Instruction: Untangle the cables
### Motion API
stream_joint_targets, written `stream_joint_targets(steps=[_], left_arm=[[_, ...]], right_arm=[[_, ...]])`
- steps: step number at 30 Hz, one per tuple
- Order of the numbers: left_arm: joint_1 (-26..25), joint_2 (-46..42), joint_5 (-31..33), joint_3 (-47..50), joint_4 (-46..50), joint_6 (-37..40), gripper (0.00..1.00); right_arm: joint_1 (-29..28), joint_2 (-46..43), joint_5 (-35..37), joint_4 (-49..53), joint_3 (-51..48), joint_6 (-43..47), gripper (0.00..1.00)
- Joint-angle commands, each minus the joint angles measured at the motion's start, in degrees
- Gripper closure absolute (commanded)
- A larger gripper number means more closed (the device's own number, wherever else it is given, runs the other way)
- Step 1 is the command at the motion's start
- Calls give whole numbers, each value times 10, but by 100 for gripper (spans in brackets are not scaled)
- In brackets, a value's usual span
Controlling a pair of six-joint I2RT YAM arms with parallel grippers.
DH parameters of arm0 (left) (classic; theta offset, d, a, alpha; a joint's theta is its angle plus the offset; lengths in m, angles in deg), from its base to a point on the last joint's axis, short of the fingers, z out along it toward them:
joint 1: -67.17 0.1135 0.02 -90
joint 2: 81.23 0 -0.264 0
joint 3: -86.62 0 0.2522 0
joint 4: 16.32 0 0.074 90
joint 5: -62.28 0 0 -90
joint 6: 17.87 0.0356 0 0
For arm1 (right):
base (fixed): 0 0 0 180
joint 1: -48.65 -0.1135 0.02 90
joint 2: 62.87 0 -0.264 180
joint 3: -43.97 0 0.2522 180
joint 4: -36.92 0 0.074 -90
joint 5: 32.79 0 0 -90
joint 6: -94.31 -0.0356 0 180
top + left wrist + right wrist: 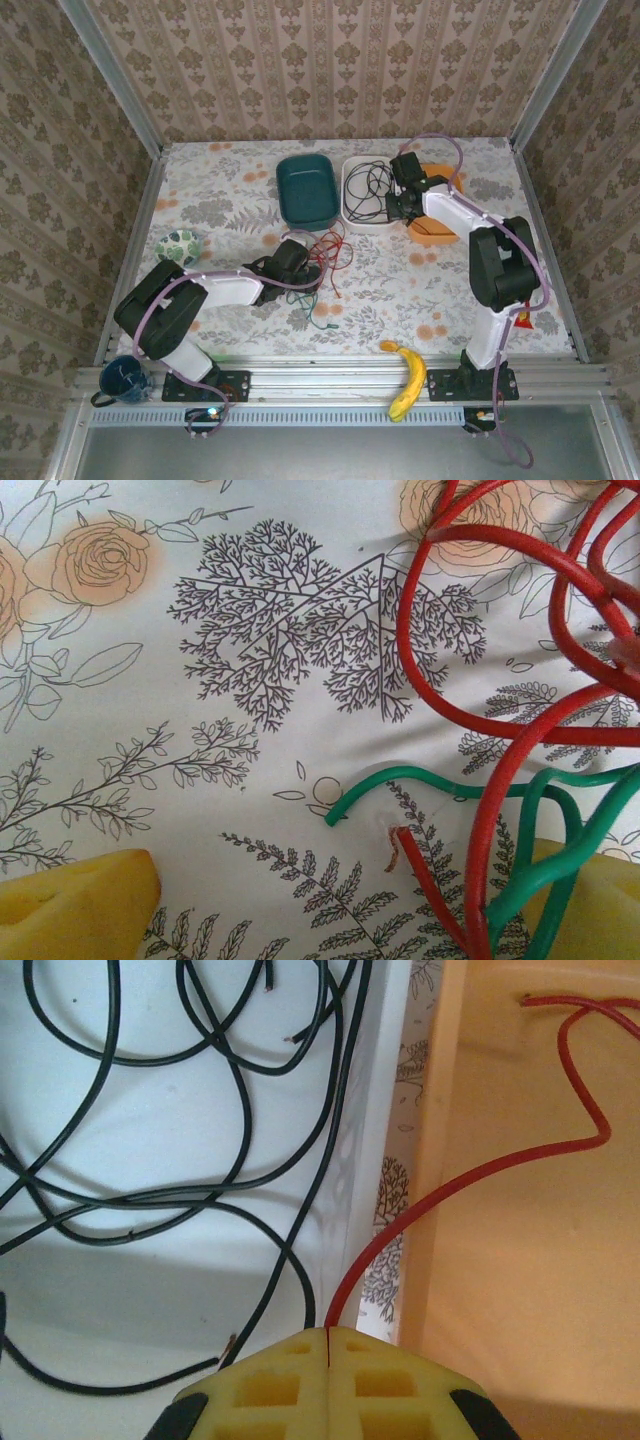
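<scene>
Right gripper (328, 1344) is being clamped shut on a thin red cable (472, 1179) running up-right from it across the orange dish (540, 1310), while the red-and-green tangle (322, 250) is being straddled by the wide-open left gripper (296, 262).

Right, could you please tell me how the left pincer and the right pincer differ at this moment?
The left pincer is open, its yellow pads wide apart; the right pincer is shut. The left pincer holds nothing, hovering over the red and green tangle on the table; the right pincer grips a thin red cable leading into the orange dish beside the white tray. Both have yellow pads.
</scene>
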State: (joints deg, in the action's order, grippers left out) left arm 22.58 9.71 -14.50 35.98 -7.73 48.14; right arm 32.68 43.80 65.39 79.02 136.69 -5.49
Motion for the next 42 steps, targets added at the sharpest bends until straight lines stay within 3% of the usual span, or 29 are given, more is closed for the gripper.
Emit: stream_joint_targets(steps=[1,10,26,28,29,30,32,42], left_arm=[[3,23,-4,2,13,-11,6],[0,31,0,-8,10,-11,6],[-23,-13,29,-5,19,-10,6],[-23,-20,26,-3,13,-10,6],[-23,-22,24,-3,11,-9,7],[-23,-24,21,-3,9,-6,7],[-23,-28,17,-4,5,-3,7],[-20,-6,12,-18,-18,-11,7]], right_arm=[[11,-54,-22,-26,-20,-25,100],[79,-98,-42,-73,-72,-89,100],[112,8,-96,-72,-79,-143,100],[115,5,-94,-73,-80,-148,96],[116,1,-92,-74,-81,-150,89],[117,-7,-90,-79,-83,-152,73],[118,-30,-80,-94,-93,-153,61],[89,-155,-61,-116,-120,-111,56]])
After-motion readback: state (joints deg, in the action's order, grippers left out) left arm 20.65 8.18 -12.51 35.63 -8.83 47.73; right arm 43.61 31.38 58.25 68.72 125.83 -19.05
